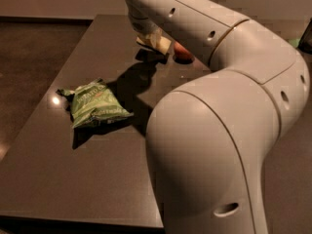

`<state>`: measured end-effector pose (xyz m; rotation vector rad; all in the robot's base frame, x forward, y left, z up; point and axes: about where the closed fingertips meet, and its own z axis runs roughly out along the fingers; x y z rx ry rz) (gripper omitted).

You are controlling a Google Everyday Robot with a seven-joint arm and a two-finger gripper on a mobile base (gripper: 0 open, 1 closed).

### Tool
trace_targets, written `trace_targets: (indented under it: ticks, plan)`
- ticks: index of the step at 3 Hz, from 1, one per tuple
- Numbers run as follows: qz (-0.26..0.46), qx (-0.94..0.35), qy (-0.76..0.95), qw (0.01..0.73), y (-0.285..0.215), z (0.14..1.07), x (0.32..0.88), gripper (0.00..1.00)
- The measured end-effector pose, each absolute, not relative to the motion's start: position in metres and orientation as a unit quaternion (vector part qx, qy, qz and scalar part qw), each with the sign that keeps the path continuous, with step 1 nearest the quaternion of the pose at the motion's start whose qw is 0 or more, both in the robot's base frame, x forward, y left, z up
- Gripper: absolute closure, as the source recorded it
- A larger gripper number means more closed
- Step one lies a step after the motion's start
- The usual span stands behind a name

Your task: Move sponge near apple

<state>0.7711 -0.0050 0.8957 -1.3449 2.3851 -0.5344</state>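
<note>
The pale yellow sponge (pixel 160 43) hangs just above the dark table (pixel 97 179) at its far side, with its shadow on the surface below it. My gripper (pixel 150 37) comes down from the arm at the top of the view and is opening to let go of the sponge; the arm hides most of the gripper. The red apple (pixel 183 52) sits on the table just to the right of the sponge, partly hidden behind my arm. A small gap shows between the sponge and the apple.
A crinkled green chip bag (pixel 95 104) lies on the left middle of the table. My large arm links (pixel 214 145) fill the right half of the view and hide the table's right side. Dark floor lies left of the table.
</note>
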Motion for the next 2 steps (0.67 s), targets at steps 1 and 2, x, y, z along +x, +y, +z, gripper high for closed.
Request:
trace_targets:
  ticks: [1,2]
  plan:
    - [-0.183,-0.476,0.843,0.17,-0.0123,0.8902,0.77,0.17]
    - [-0.181,-0.477,0.843,0.168,-0.0139,0.8865,0.7701,0.0]
